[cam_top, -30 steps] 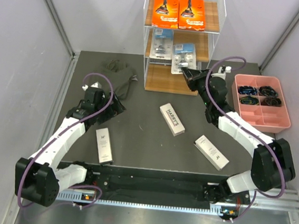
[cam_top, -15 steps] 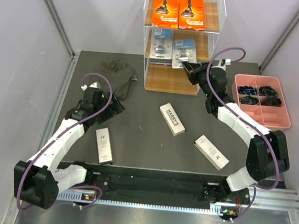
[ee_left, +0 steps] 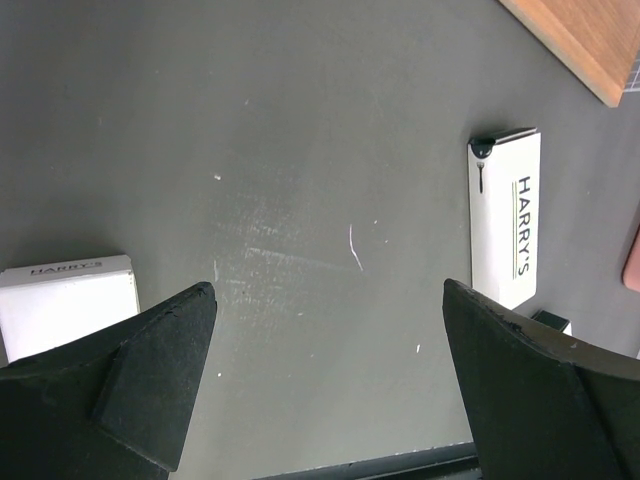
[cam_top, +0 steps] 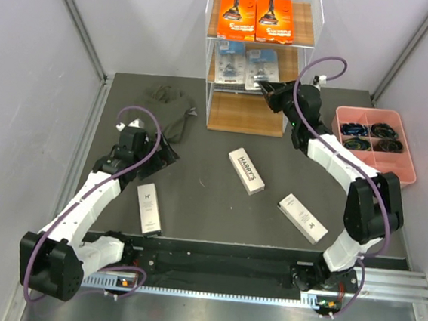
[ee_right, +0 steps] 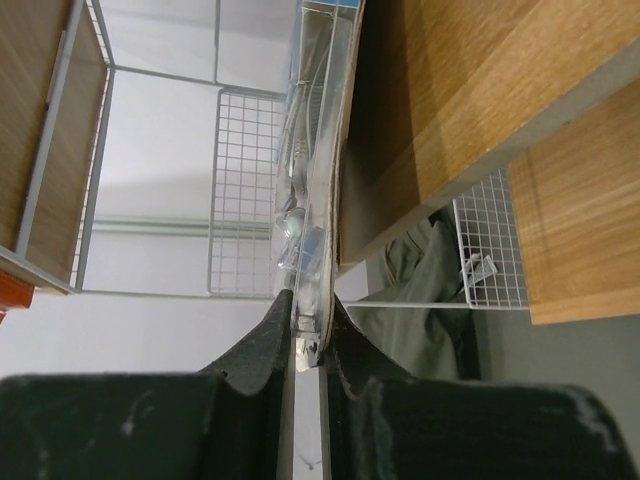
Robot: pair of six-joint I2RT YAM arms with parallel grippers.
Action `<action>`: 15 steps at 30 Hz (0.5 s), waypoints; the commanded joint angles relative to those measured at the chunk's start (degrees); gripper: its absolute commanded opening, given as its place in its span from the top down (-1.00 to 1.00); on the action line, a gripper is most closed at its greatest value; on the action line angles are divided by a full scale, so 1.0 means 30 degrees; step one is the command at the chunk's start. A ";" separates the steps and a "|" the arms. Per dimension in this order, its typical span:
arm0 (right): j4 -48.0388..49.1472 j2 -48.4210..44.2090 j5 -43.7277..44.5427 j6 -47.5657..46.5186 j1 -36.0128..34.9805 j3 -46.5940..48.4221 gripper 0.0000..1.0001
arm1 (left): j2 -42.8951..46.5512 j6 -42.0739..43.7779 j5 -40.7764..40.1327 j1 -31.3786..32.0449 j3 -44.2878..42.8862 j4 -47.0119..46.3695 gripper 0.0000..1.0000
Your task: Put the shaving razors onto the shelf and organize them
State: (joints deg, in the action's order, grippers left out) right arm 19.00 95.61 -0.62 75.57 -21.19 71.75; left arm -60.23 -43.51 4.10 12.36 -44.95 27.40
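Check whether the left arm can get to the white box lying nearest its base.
Probably yes. The left gripper is open, and the white box lies flat right beside that arm, nothing on or against it. The right gripper, shut on a blister pack at the shelf, is far off.

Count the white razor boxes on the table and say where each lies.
3 white boxes on the table: one near-left, one central, one near-right. None seems hidden.
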 commanded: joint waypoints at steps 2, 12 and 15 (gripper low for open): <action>0.0257 0.0559 -0.0027 0.0473 0.0267 0.1572 1.00 | 0.0446 0.0029 0.0333 -0.0077 0.0188 -0.0549 -0.98; -0.0532 0.1526 -0.0408 0.1294 0.0647 0.2918 0.95 | 0.0330 0.0029 0.0977 -0.0077 0.0276 -0.0607 -0.98; -0.1616 0.1790 -0.0553 0.1236 0.0677 0.3563 0.89 | 0.0388 0.0029 0.1065 -0.0106 0.0305 -0.0607 -0.98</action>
State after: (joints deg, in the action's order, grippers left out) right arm 15.99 100.03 -1.43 78.46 -19.77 77.43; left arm -60.23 -43.51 6.42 12.36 -44.45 27.33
